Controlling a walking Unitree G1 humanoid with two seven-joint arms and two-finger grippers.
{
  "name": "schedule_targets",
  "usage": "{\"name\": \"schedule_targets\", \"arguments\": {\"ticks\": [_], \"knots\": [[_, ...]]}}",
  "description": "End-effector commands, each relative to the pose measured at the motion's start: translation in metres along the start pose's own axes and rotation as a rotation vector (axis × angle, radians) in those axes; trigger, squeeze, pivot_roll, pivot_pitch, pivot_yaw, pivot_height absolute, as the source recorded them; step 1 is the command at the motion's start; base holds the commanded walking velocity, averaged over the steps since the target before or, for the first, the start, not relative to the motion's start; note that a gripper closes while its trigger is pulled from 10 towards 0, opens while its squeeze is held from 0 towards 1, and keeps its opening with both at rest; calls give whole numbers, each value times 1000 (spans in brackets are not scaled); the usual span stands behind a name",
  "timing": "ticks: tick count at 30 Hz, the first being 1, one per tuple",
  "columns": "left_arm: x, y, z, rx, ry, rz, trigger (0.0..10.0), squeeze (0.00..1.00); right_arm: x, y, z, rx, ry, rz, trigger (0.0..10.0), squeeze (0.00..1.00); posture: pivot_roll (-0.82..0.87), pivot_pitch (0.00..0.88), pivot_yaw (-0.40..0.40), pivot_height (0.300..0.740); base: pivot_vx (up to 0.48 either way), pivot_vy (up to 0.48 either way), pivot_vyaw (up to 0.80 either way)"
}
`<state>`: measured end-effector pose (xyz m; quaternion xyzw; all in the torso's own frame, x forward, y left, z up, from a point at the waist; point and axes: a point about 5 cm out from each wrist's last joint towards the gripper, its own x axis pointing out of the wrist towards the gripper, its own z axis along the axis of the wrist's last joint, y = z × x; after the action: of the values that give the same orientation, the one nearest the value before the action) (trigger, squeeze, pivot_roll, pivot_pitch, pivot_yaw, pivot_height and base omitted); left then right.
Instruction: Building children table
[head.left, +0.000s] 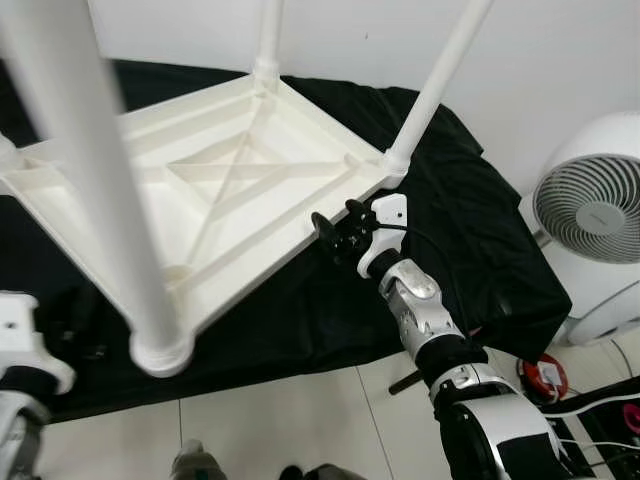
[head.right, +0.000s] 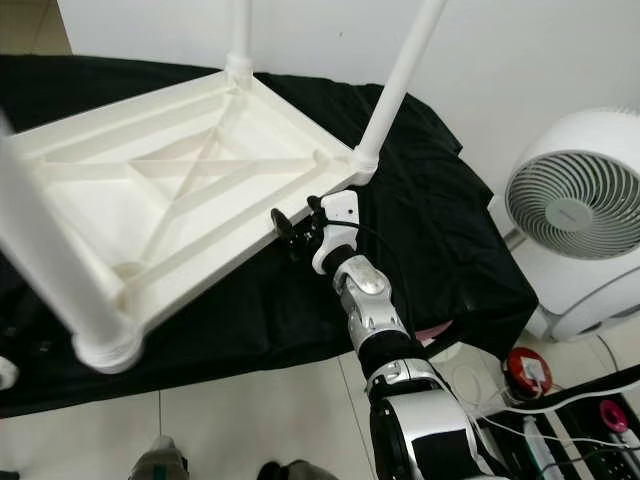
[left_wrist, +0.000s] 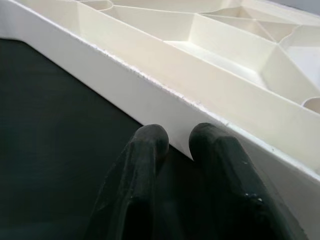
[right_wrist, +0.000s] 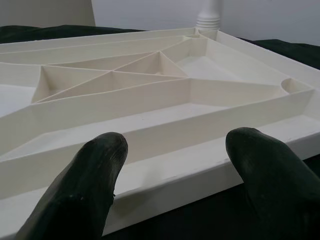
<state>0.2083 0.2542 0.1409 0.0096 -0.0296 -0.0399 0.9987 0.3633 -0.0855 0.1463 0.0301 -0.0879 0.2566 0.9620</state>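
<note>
The white plastic children's table (head.left: 215, 190) lies upside down on a worktop draped in black cloth (head.left: 470, 230), its ribbed underside facing up and its round white legs (head.left: 95, 190) rising from the corner sockets toward the camera. The right claw (head.left: 330, 232) sits at the table's near right edge, just below the corner with a leg; in the right wrist view its two black fingers (right_wrist: 85, 185) are spread wide apart, with the table's rim between them and not pinched. The left claw (left_wrist: 172, 142) is low against the table's outer side wall on the robot's left; its fingers (left_wrist: 142, 165) stand close together with only a narrow gap, their tips at the wall, gripping nothing. A white fan (head.left: 590, 200) stands on the tiled floor (head.left: 300, 420) to the right of the worktop, with cables and a small red object (head.left: 543, 375) beside it.
</note>
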Motion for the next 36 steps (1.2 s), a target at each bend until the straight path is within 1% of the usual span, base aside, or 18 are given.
{"name": "schedule_targets", "arguments": {"ticks": [1, 3, 6, 10, 12, 20, 23, 25, 26, 28, 29, 30, 31, 32, 33, 34, 35, 36], "knots": [[15, -35, 10, -42, -60, -104, 10000, 0, -8, -7, -8, -10, 29, -47, 10000, 0, 236, 66, -127, 740, 0, 0, 0], [15, -35, 10, -42, -60, -104, 10000, 0, -8, -7, -8, -10, 29, -47, 10000, 0, 236, 66, -127, 740, 0, 0, 0], [24, -60, 10, -91, -70, -162, 10000, 0, -10, -9, -9, -15, 34, -62, 10000, 0, 218, 54, -110, 740, 0, 0, 0], [30, -68, 9, -96, -70, -179, 10000, 0, -12, -12, -9, -32, 31, -72, 10000, 0, 203, 45, -100, 740, 0, 0, 0], [33, -70, 8, -102, -72, -178, 10000, 0, -14, -13, -9, -40, 29, -81, 10000, 0, 199, 44, -97, 740, 0, 0, 0], [44, -69, 2, -30, -36, -210, 10000, 0, -21, -17, -11, -50, 15, -105, 10000, 0, 176, 25, -89, 740, 0, 0, 0], [50, -73, 3, 4, -40, -284, 10000, 0, -28, -20, -11, -47, -7, -118, 10000, 0, 156, 13, -94, 740, 0, 0, 0], [50, -73, 3, 4, -40, -284, 10000, 0, -28, -20, -11, -47, -7, -118, 10000, 0, 156, 13, -94, 740, 0, 0, 0], [52, -74, 3, 22, -48, -307, 10000, 0, -31, -21, -10, -43, -14, -124, 10000, 106, 147, 11, -93, 740, 0, 0, 0], [52, -74, 3, 22, -48, -307, 10000, 0, -31, -21, -10, -43, -14, -124, 10000, 106, 147, 11, -93, 740, 0, 0, 0], [54, -76, 3, 14, -49, -334, 10000, 0, -34, -23, -10, -32, -23, -126, 10000, 812, 140, 10, -95, 740, 0, 0, 0], [54, -76, 3, 14, -49, -334, 10000, 0, -34, -23, -10, -32, -23, -126, 10000, 812, 140, 10, -95, 740, 0, 0, 0], [57, -76, 3, 6, -51, -363, 10000, 596, -37, -25, -9, -25, -35, -126, 10000, 1000, 122, 10, -96, 740, 0, 0, 0], [57, -76, 3, 6, -51, -363, 10000, 596, -37, -25, -9, -25, -35, -126, 10000, 1000, 122, 10, -96, 740, 0, 0, 0], [59, -75, 4, 3, -55, -402, 10000, 1000, -42, -26, -7, -21, -50, -124, 10000, 1000, 113, 10, -95, 740, 0, 0, 0], [60, -73, 4, 7, -55, -445, 10000, 1000, -47, -28, -4, -19, -66, -121, 10000, 1000, 103, 14, -96, 740, 0, 0, 0], [60, -73, 4, 7, -55, -445, 10000, 1000, -47, -28, -4, -19, -66, -121, 10000, 1000, 103, 14, -96, 740, 0, 0, 0], [61, -70, 4, 35, -52, -485, 10000, 1000, -52, -30, -2, -34, -73, -117, 10000, 1000, 96, 15, -96, 740, 0, 0, 0]]}}
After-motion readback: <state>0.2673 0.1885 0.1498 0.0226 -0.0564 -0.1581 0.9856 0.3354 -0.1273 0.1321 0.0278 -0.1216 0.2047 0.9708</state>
